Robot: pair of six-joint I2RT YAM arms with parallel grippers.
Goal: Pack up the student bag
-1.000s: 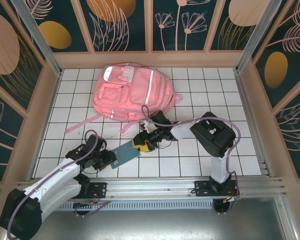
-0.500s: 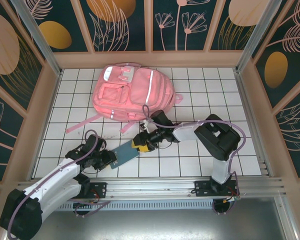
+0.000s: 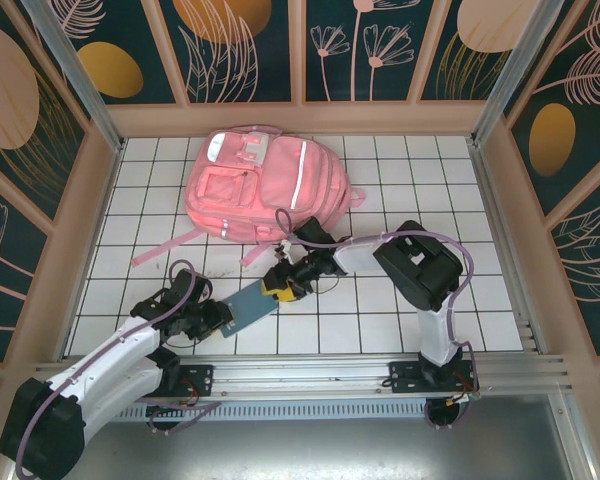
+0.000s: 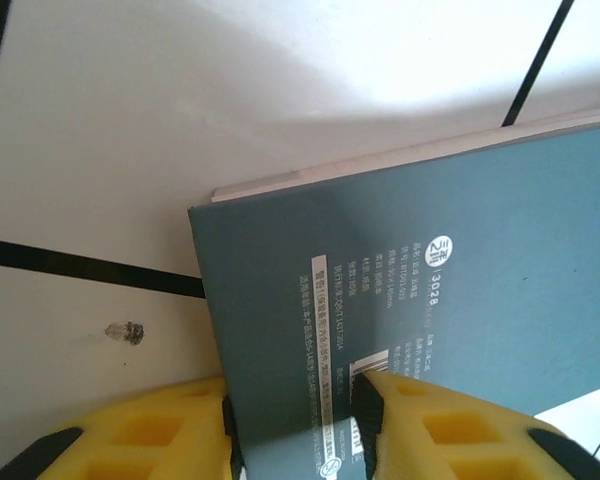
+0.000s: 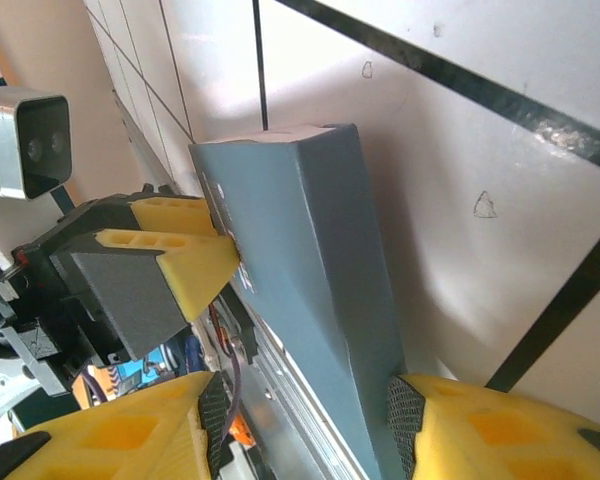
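Evidently a two-handed pick-up is under way near the near edge of the white tiled table. The left gripper is part open over one end of the thin teal softcover notebook. The right gripper straddles the other end with its jaws parted, one pad touching the cover and the other apart. The right should close squarely on the cover before the lift, and the notebook should be kept level. The large pink fabric backpack lies by the table's far edge, left of centre. "3028" is printed in white beside a round logo; the smaller print and barcode are unreadable.
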